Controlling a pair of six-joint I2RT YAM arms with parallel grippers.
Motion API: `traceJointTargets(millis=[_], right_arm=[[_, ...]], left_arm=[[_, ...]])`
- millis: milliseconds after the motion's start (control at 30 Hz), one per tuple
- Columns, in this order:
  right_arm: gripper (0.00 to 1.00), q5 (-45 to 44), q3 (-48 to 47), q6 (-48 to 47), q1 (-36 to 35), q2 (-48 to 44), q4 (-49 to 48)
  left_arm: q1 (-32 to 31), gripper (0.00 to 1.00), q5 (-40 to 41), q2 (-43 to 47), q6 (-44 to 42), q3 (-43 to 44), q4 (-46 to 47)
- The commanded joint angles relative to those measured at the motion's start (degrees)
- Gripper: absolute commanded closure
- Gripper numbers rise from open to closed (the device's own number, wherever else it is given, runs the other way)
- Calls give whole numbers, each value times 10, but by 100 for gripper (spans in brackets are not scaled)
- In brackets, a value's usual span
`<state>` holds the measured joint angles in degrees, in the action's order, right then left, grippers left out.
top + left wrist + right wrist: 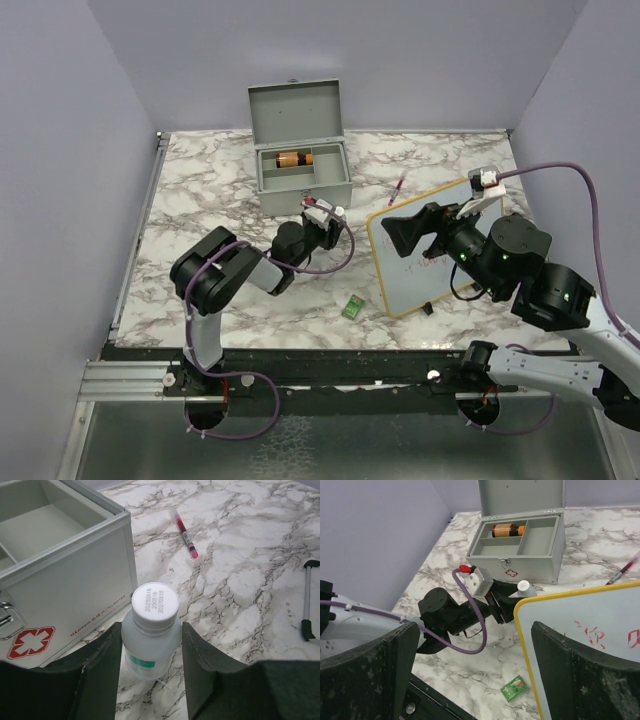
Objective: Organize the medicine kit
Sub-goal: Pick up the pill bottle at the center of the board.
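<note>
- The medicine kit [305,180] is seen by the far edge of the desk [200,190], a little left of its middle. Its lid is raised upright and its emblem front is turned toward the near edge.
- A brown bottle [292,159] with an orange cap is laid on its side in the rear left compartment of the kit's tray. The other compartments are seen bare.
- The left gripper [152,630] is closed to a middling width on a small white-capped bottle [154,607], with a pad pressed to each side of it. The bottle is held upright above the desk, just in front of the kit's right front corner.
- The right gripper [475,635] is spread wide with nothing held. It is raised over the left edge of the yellow-framed whiteboard [580,625], which is laid toward the desk's right edge.
- A pink pen [184,532] is found on the desk between the kit and the whiteboard.
- A small green packet [353,306] is laid near the desk's near edge, just left of the whiteboard.
</note>
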<state>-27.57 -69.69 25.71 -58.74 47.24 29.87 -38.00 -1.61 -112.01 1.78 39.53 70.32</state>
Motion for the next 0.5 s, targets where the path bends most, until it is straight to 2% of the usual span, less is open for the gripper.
traceJointTargets(millis=[0, 200, 267, 467], right_arm=[[0, -6, 12, 11, 3, -15, 7], [0, -3, 12, 10, 3, -20, 11], [0, -1, 15, 14, 3, -22, 10], [0, 9, 24, 19, 3, -25, 1]], left_arm=[[-2, 74, 1, 96, -12, -20, -17], [-2, 73, 53, 215, -37, -22, -157], [-2, 71, 70, 248, -59, -14, -225], [3, 73, 144, 350, -133, 8, -352]])
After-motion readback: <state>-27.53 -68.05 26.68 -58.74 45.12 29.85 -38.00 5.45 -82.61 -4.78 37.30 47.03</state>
